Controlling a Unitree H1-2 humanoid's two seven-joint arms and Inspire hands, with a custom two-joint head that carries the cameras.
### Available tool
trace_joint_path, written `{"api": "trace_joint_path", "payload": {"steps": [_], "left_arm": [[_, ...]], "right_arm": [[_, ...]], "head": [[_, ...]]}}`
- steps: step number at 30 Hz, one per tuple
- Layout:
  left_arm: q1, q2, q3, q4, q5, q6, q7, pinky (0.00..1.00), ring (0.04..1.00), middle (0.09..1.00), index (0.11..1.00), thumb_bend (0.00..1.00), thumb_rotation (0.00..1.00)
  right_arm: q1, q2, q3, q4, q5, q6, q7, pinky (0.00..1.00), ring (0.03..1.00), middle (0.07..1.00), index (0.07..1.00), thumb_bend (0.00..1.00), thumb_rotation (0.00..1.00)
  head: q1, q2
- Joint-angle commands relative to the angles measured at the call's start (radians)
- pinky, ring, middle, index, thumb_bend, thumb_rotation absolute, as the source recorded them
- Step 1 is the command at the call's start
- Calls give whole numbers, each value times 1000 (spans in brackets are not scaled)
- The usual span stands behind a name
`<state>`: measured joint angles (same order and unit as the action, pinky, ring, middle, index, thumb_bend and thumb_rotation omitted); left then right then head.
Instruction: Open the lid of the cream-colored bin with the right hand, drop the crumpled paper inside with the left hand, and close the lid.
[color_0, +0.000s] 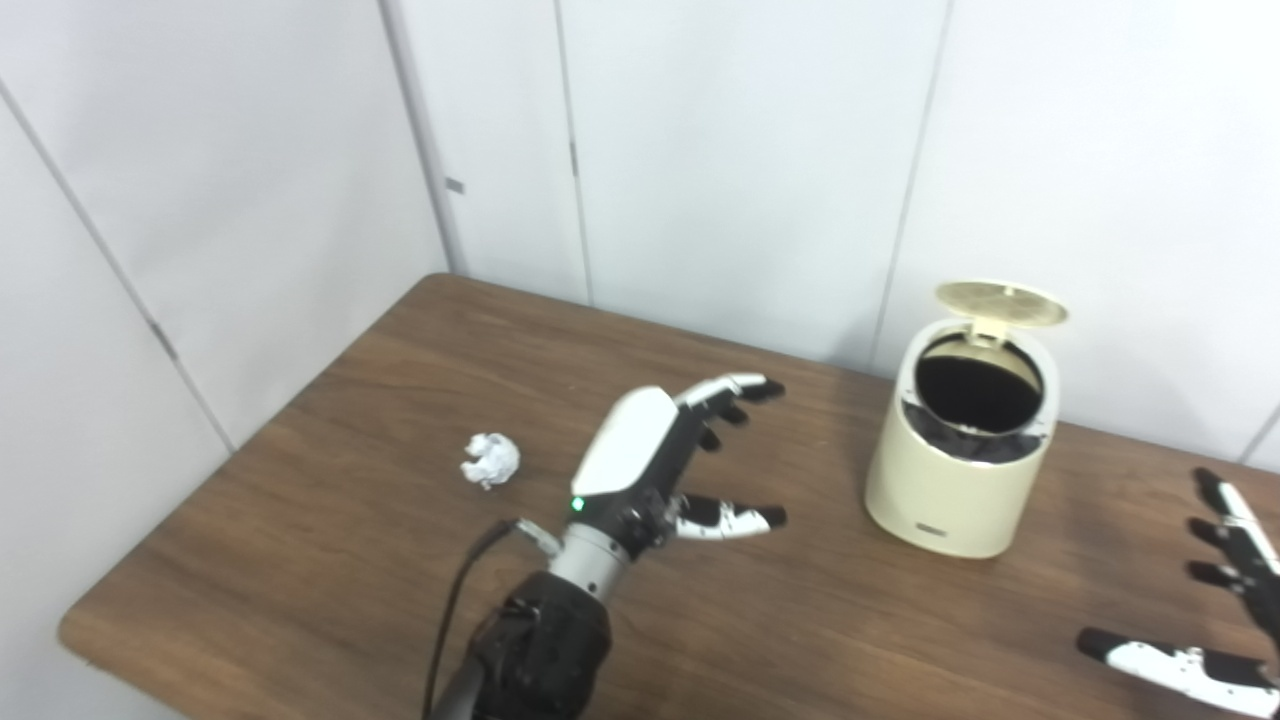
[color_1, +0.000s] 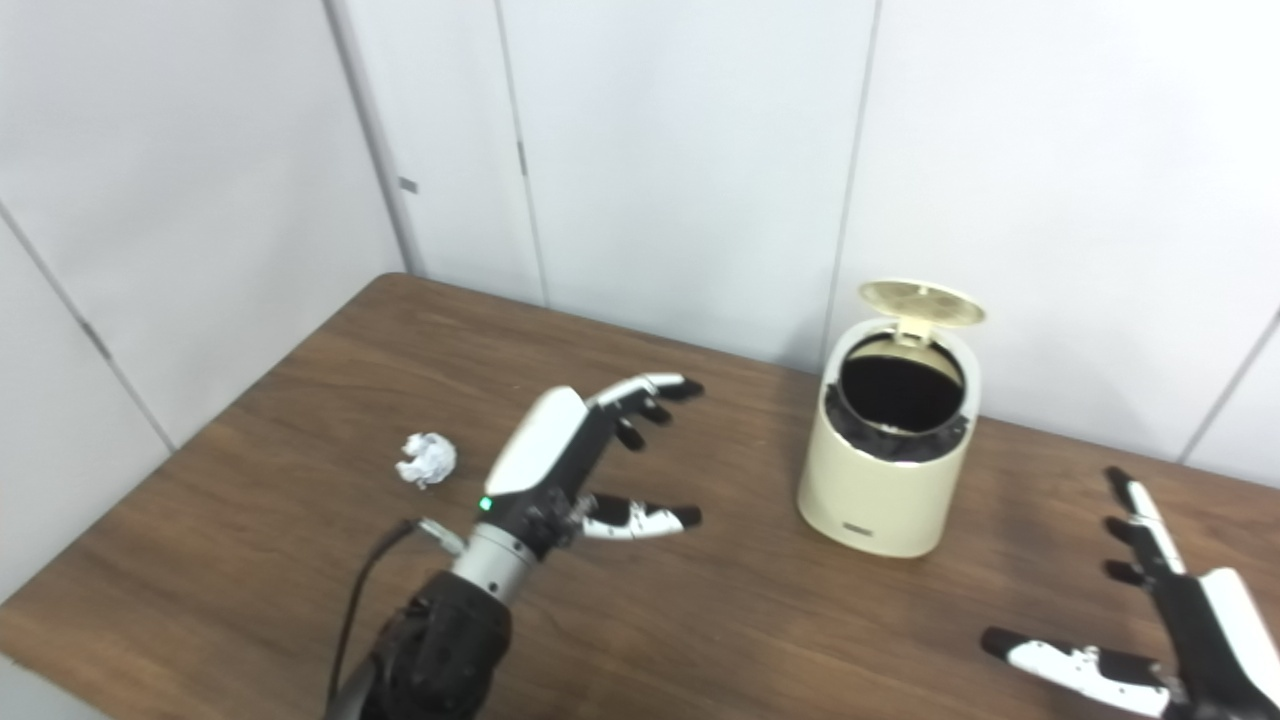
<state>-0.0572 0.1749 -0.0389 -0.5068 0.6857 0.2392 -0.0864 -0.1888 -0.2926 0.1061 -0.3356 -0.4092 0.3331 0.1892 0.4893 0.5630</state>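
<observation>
The cream-colored bin (color_0: 945, 495) stands on the table right of centre, its round lid (color_0: 1000, 301) swung up and open, showing a dark liner inside. The crumpled white paper (color_0: 490, 459) lies on the table to the left. My left hand (color_0: 665, 455) is open and empty, hovering above the table between the paper and the bin, fingers pointing right. My right hand (color_1: 1160, 610) is open and empty at the lower right, well right of the bin and apart from it.
The brown wooden table (color_0: 380, 380) sits in a corner of white wall panels. Its left edge runs well away from the paper and its front edge shows only at the lower left. A black cable hangs by the left forearm.
</observation>
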Motion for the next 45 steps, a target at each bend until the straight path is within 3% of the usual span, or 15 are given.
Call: {"api": "trace_joint_path", "payload": {"steps": [1, 4, 9, 15, 19, 25, 29, 34, 37, 41, 45], "left_arm": [[-14, 17, 18, -40, 23, 17, -6, 551, 716, 799, 796, 714, 47], [-9, 25, 35, -57, 53, 43, -14, 534, 710, 805, 793, 724, 34], [-11, 84, 44, -55, 272, 60, -31, 539, 705, 784, 775, 746, 42], [-38, 149, 95, -39, 401, 115, -125, 513, 677, 756, 732, 731, 19], [-56, 198, 130, -6, 392, 126, -170, 498, 660, 740, 724, 761, 35], [-55, 268, 170, 87, 354, 101, -146, 512, 661, 731, 717, 804, 62], [-48, 309, 183, 153, 337, 89, -126, 530, 669, 742, 759, 842, 69], [-45, 324, 182, 220, 326, 122, -143, 586, 747, 793, 803, 871, 110], [-43, 337, 169, 253, 342, 132, -145, 547, 716, 787, 789, 879, 129], [-45, 346, 151, 261, 352, 158, -164, 509, 675, 771, 770, 876, 133], [-47, 357, 138, 272, 349, 170, -170, 521, 699, 773, 776, 871, 152]], "right_arm": [[-34, -1, 0, -9, -3, -48, -17, 829, 949, 1000, 1000, 851, 315], [-36, 6, 2, -10, 2, -47, -17, 808, 948, 1000, 1000, 858, 341], [-42, 3, 5, -23, -4, -34, -8, 816, 953, 1000, 1000, 850, 330], [-48, -6, 3, -29, -1, -40, -2, 770, 937, 1000, 1000, 849, 364], [-45, -4, 1, -29, 1, -35, -3, 770, 940, 1000, 1000, 858, 368], [-40, -3, 6, -27, -4, -42, -5, 797, 959, 1000, 1000, 842, 347], [-40, 0, -2, -12, 12, -62, -14, 778, 949, 1000, 1000, 840, 346], [-47, 5, -2, -10, 22, -71, -15, 767, 946, 1000, 1000, 818, 362], [-48, 8, -2, -9, 19, -70, -20, 698, 935, 1000, 1000, 824, 367], [-48, 2, -3, -2, 16, -85, -25, 731, 935, 999, 1000, 824, 388], [-50, 3, -9, -10, 23, -78, -19, 753, 940, 1000, 1000, 818, 371]], "head": [[-1, 1], [-7, -6], [-8, 2], [-7, 5], [-7, 5], [-10, 1], [-12, 2], [-20, 4], [-25, 6], [-24, 9], [-25, 10]]}}
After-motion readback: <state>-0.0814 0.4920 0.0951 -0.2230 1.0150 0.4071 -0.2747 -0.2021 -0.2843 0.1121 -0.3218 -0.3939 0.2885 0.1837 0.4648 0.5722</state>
